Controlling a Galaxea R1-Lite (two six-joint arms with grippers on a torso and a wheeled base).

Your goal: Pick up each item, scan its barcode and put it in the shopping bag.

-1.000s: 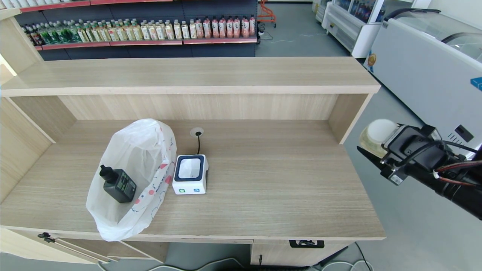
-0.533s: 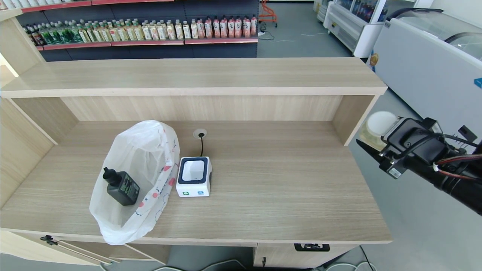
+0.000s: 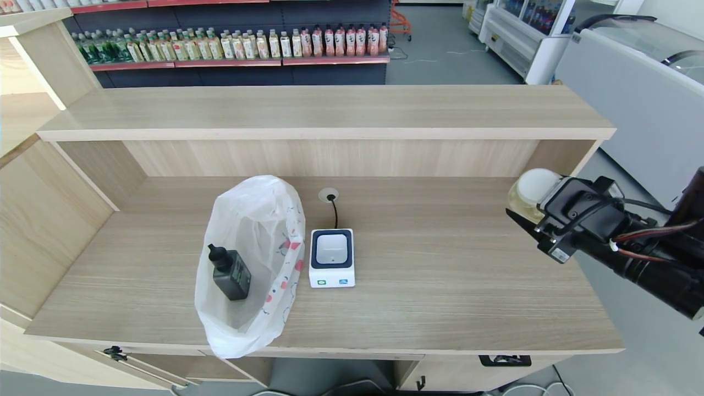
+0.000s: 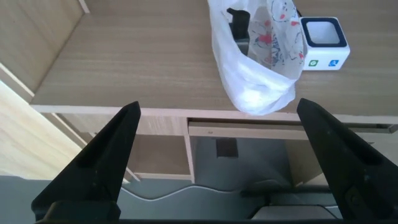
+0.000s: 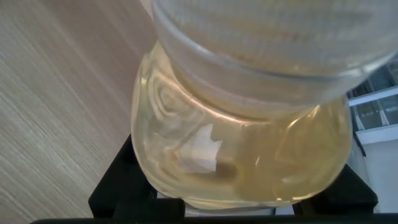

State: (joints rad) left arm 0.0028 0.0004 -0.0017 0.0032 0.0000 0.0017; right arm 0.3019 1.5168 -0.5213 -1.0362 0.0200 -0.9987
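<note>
My right gripper [image 3: 527, 212] is shut on a clear bottle [image 3: 529, 193] of pale yellow liquid with a white cap, held over the counter's right end; close up the bottle [image 5: 242, 130] shows its ribbed cap and yellowish body. A white shopping bag [image 3: 253, 258] with red and blue marks lies open on the counter, a dark bottle [image 3: 229, 273] inside it. The white barcode scanner [image 3: 331, 257] sits just right of the bag. My left gripper [image 4: 217, 155] hangs open higher than the counter's front edge, with the bag [image 4: 258, 56] and scanner [image 4: 323, 36] beyond it.
The wooden counter [image 3: 440, 275] has a raised back ledge [image 3: 330, 113] and side walls. A cable runs from the scanner to a grommet [image 3: 328, 194]. Shelves of drink bottles [image 3: 242, 44] stand behind; freezers [image 3: 632, 71] stand at the right.
The head camera has turned, so the whole scene sits further right in the picture. My right gripper with the bottle has come in over the counter's right end.
</note>
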